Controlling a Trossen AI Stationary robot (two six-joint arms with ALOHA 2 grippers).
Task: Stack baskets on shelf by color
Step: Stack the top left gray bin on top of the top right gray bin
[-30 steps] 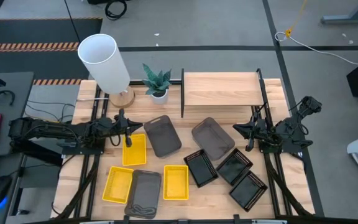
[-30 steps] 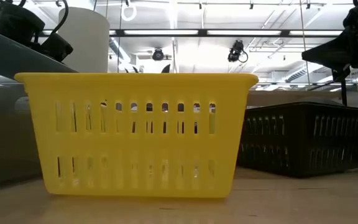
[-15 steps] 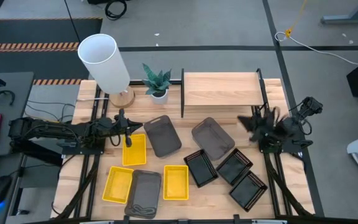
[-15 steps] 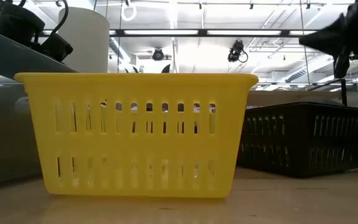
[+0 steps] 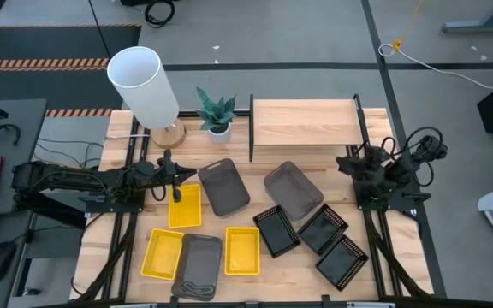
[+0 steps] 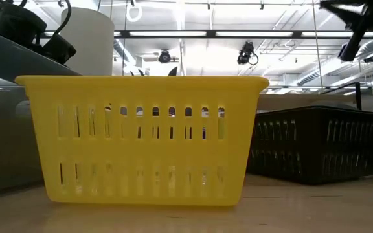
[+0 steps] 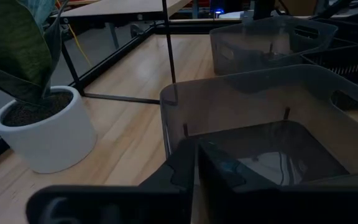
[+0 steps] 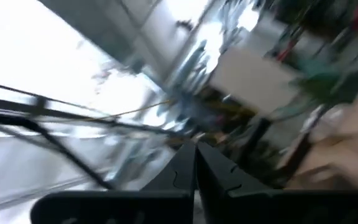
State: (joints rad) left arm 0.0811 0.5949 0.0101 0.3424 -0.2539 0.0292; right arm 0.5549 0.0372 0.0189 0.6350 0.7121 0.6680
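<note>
We see the right hand [image 5: 350, 162] blurred, its grip unclear, left hand [image 5: 176, 181] closed empty, baskets scattered on wooden bench [image 5: 375, 278].

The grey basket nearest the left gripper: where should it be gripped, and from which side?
Probably the near short wall of the grey basket, taken from above. It lies open side up with thin upright walls, so one finger can go inside the rim and one outside. A long wall faces the left gripper, whose fingers look shut, so they must open first. The right gripper moves near the shelf.
</note>
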